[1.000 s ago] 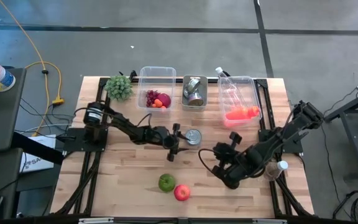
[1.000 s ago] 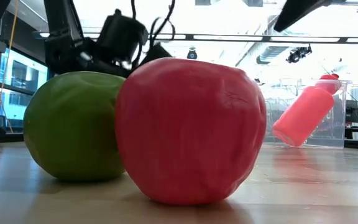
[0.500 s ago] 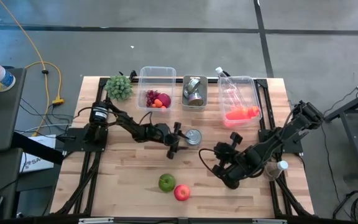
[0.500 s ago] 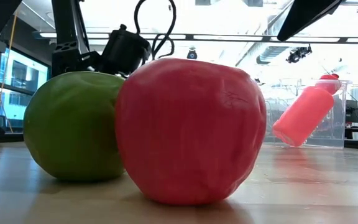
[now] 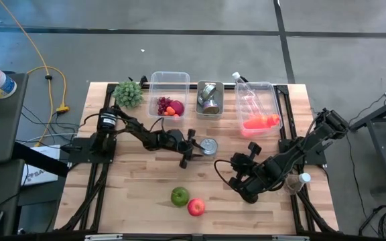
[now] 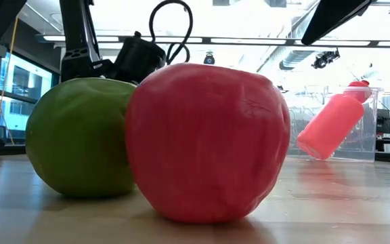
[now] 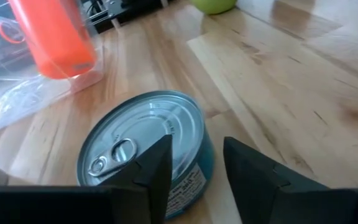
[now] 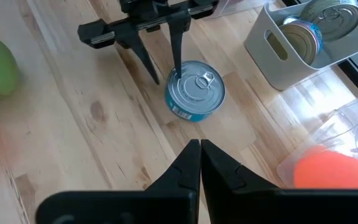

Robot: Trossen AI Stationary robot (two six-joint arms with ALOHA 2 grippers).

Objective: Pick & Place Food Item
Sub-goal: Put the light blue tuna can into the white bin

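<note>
left claw at the tin, right arm parked

i have the left gripper (image 5: 194, 148) reaching across the middle of the table (image 5: 139, 194), right up against the tin can (image 5: 208, 146). from my right wrist camera one dark finger (image 8: 176, 53) comes down at the can's rim while the other stands on the bare wood beside it, so the fingers sit narrowly apart with the can's edge at them. i can't tell whether they actually pinch the rim. the can stands upright, pull-tab lid up, blue label around its side, resting on the table.

the right gripper (image 5: 252, 155) waits near the right middle of the table, its fingers pressed together with nothing between them, pointed toward the can.

near the front edge the green apple (image 5: 179, 196) and the red apple (image 5: 196, 207) sit touching, the red one nearer the front.

along the far edge i see a clear bin (image 5: 169, 82) with red and purple fruit, a grey bin (image 5: 210, 107) holding more cans, and a clear bin (image 5: 271, 94) holding an orange bottle (image 5: 260, 122). a green leafy bunch (image 5: 129, 94) lies beside the first bin.
</note>
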